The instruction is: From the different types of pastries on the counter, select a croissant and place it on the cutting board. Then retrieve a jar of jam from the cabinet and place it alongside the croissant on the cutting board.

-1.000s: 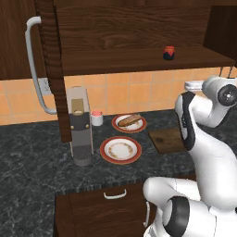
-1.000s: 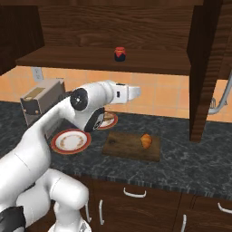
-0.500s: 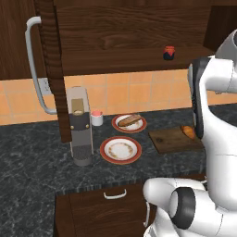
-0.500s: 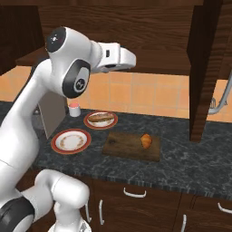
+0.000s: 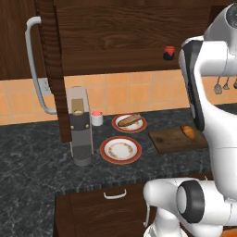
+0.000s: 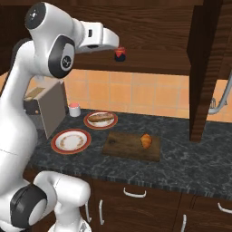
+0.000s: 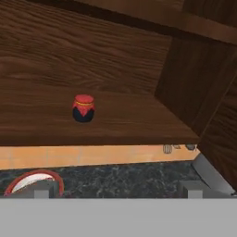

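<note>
Facing jar of jam (image 7: 84,108) on cabinet shelf (image 7: 139,115); end effector (image 7: 115,189) apart, empty; croissant (image 6: 146,140) on cutting board (image 6: 122,146).

We see bare shelf (image 7: 129,115) all around the jar of jam (image 7: 84,108). The cabinet (image 7: 194,88) side wall stands well to its right.

Glossy white rounded arm (image 6: 27,90) segs w/ dark grey joint discs, small black marks on wrist.
</note>
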Motion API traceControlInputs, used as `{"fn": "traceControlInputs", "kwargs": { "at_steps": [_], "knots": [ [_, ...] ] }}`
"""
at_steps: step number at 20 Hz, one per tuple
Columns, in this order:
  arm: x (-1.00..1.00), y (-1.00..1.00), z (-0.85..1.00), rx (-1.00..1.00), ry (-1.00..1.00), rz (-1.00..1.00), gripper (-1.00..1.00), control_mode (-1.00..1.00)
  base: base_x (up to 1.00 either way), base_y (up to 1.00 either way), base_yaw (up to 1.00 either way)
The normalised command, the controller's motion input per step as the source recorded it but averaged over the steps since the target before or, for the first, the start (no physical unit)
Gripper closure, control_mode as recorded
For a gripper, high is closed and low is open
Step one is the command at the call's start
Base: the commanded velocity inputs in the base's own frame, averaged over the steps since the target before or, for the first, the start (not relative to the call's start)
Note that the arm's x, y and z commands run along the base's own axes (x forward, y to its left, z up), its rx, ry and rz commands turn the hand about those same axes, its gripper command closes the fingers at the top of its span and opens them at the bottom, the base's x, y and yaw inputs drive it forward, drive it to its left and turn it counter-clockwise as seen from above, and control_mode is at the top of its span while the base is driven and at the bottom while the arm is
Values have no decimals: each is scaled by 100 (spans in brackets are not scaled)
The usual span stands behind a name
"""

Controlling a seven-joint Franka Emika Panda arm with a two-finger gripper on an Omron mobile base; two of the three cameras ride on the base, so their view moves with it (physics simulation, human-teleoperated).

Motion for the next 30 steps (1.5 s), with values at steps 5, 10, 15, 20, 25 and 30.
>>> {"fn": "traceControlInputs", "kwargs": {
  "at_steps": [5, 10, 15, 20, 25, 30],
  "knots": [
    [6, 9, -2, 0, -7, 0, -100, -100, 0, 0, 0],
    [3, 0, -68, 1, -9, 1, -100, -100, 0, 0, 0],
    [35, 7, 13, 1, -20, 0, -100, -100, 0, 0, 0],
    [6, 18, 3, -1, -5, 0, -100, -100, 0, 0, 0],
    [0, 5, 2, 9, 0, 0, -100, -100, 0, 0, 0],
    [4, 0, 8, 17, 1, 0, -100, -100, 0, 0, 0]
  ]
}}
